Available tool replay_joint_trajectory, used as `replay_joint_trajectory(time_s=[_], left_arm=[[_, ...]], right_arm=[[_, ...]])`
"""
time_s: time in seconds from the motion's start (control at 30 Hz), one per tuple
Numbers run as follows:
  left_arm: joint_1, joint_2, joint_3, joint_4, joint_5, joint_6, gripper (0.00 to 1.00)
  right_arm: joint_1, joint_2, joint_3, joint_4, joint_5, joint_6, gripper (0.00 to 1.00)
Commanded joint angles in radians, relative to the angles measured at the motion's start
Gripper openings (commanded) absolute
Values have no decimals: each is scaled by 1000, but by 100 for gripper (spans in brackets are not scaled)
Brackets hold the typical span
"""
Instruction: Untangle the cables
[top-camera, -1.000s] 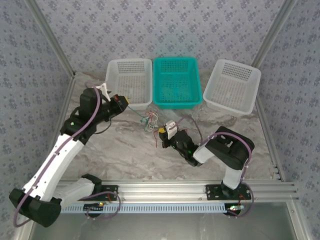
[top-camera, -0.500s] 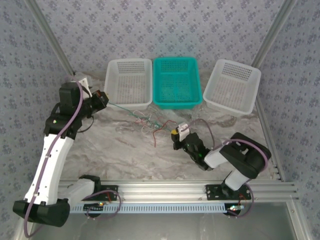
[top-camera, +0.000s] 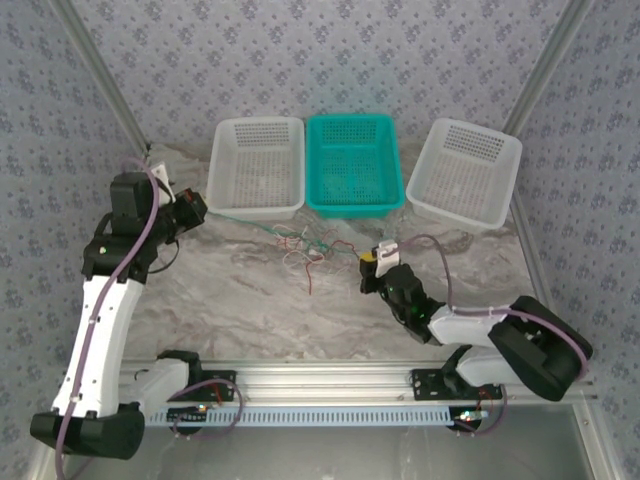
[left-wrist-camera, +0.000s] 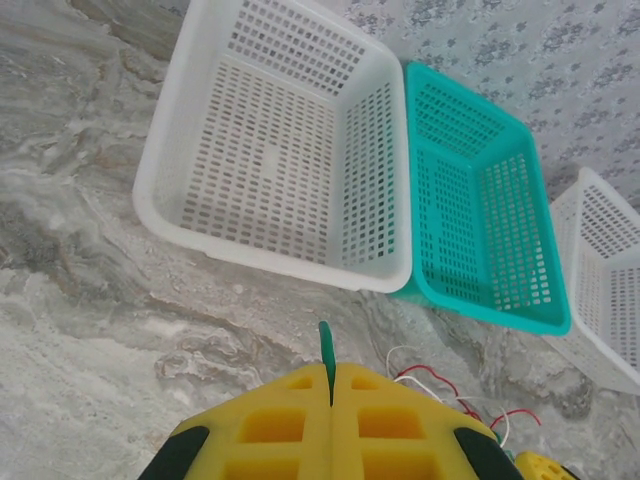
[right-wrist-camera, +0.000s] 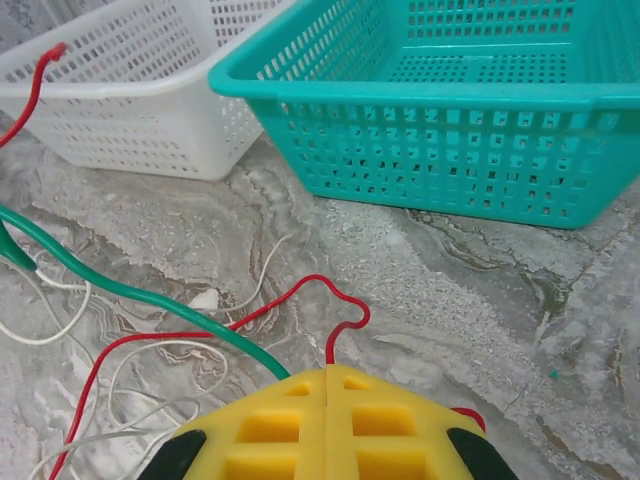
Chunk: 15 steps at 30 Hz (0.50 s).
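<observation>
Fingers (left-wrist-camera: 265, 425) of your left gripper (top-camera: 192, 207) are pressed together on the green cable (left-wrist-camera: 326, 350); its end pokes out of the seam just ahead of the tips. Right gripper (right-wrist-camera: 328, 385) is likewise closed. The red cable (right-wrist-camera: 329, 352) drops straight into the seam btwn its pads, so it looks pinched. A green strand slips under the pad to the seam's left, can't tell if that one's gripped too.

Progress, as I judge it: early-to-mid. Each hand has one strand and the green one runs fairly straight from the left tips toward the knot. But the cables (top-camera: 300, 240) are a loose snarl on the table (top-camera: 250, 300), roughly btwn your two sets of fingertips and nearer the right ones. Nothing is fully freed and nothing is in a basket. Left to do: pull each strand clear of the snarl.

Count:
- grippers: 2
- baskets: 3, beyond the fingers in a row: white basket (top-camera: 258, 122), teal basket (top-camera: 350, 118), second white basket (top-camera: 478, 130)
- cables: 1 green for sure; red approx 2, whitish approx 2, too thin and overlapped to split exactly.
</observation>
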Motion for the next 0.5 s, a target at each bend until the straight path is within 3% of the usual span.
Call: replay_joint_trajectory(time_s=[0.0, 0.07, 0.13, 0.23, 0.27, 0.33, 0.47], left_arm=[[16, -30, -96, 266, 234, -10, 0], [-54, -9, -191, 463, 417, -68, 0], [-162, 14, -220, 475, 380, -27, 0], [-279, 55, -224, 416, 269, 40, 0], [-292, 64, -233, 418, 259, 36, 0], [-302, 70, -253, 425, 252, 24, 0], [-306, 69, -281, 408, 232, 23, 0]], right_arm=[[-14, -52, -14, -216, -44, -13, 0], [-3, -89, 19, -231, -233, -69, 1], [12, -106, 60, -281, -342, -92, 5], [18, -111, 72, -319, -361, -105, 13], [15, -113, 67, -326, -357, -110, 18], [9, -129, 67, -357, -352, -103, 43], [5, -203, 133, -500, -395, -85, 62]])
